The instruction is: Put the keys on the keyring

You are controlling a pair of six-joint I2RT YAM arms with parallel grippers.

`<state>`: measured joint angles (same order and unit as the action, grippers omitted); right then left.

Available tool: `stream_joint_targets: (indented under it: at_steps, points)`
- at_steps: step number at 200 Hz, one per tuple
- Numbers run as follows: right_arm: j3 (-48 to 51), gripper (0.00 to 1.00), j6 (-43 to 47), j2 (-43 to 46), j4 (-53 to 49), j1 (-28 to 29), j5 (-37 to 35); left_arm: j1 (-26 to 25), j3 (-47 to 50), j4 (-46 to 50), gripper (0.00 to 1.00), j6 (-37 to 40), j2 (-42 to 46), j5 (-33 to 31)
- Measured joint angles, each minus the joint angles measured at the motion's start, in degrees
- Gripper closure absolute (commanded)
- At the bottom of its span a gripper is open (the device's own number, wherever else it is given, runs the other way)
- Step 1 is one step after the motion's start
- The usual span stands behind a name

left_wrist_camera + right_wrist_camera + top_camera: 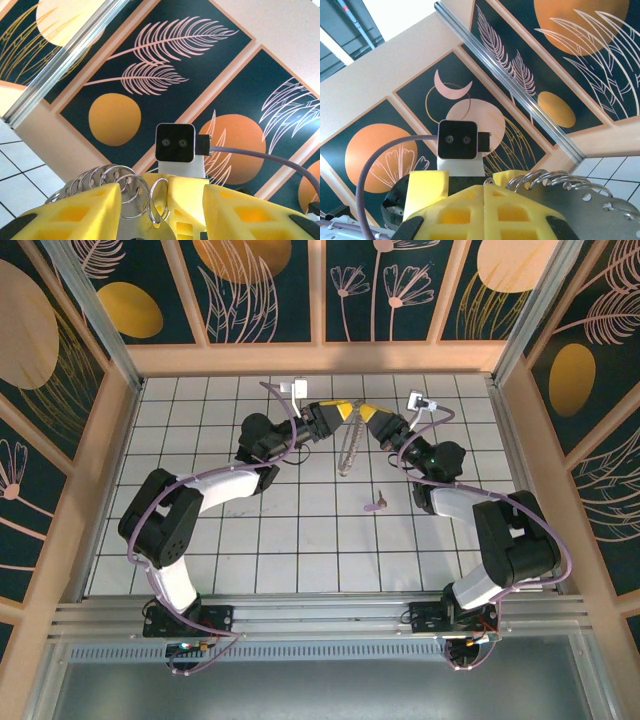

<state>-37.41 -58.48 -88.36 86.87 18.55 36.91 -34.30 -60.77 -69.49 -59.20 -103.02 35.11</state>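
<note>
Small pink key (377, 504) lies on the tiled worktop (250, 540), open tiles around it, well apart from every edge. Beyond, the keyring (348, 452) hangs, pinched by the right claw (370, 415). The left claw (346, 412), fingers spread, straddles its coils near the back wall (320, 358).

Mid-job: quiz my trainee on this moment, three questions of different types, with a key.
1. True or false: the tiny mauve-pink key is already on the coiled silvery wire keyring.
2. Which is shut on the keyring? A left gripper; B right gripper; C neither.
3. Where does the key lie?
Key: 1 false. 2 B. 3 Loose on the white tiled table, nearer the arm bases than the keyring.
</note>
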Motion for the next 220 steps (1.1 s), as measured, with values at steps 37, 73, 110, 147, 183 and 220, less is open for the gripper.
stream_joint_targets:
  at_steps: [37, 73, 110, 147, 183, 220]
  points:
    - [-0.26, 1.0, -0.42, -0.81, 0.2, 0.0, -0.02, 0.0, -0.26, -0.87, 0.59, -0.79, -0.42, 0.63]
    - [-0.52, 1.0, -0.5, -1.9, 0.24, 0.0, -0.02, 0.0, -0.33, -1.07, 0.61, -1.2, -0.52, 0.92]
    - [-0.9, 1.0, -0.72, -2.93, 0.37, 0.22, -0.02, 0.0, -0.33, -1.38, 0.61, -1.6, -0.55, 1.95]
    - [-0.94, 1.0, -0.85, -3.26, 0.39, 0.33, -0.02, 0.0, -0.33, -1.46, 0.62, -1.64, -0.55, 2.21]
    - [-1.11, 1.0, -0.85, -3.32, 0.39, 0.33, 0.0, 0.0, -0.31, -1.49, 0.52, -1.42, -0.55, 1.92]
    - [-1.11, 1.0, -0.83, -3.32, 0.37, 0.33, 0.0, 0.0, 0.5, -0.28, 0.45, 0.72, 0.39, -0.07]
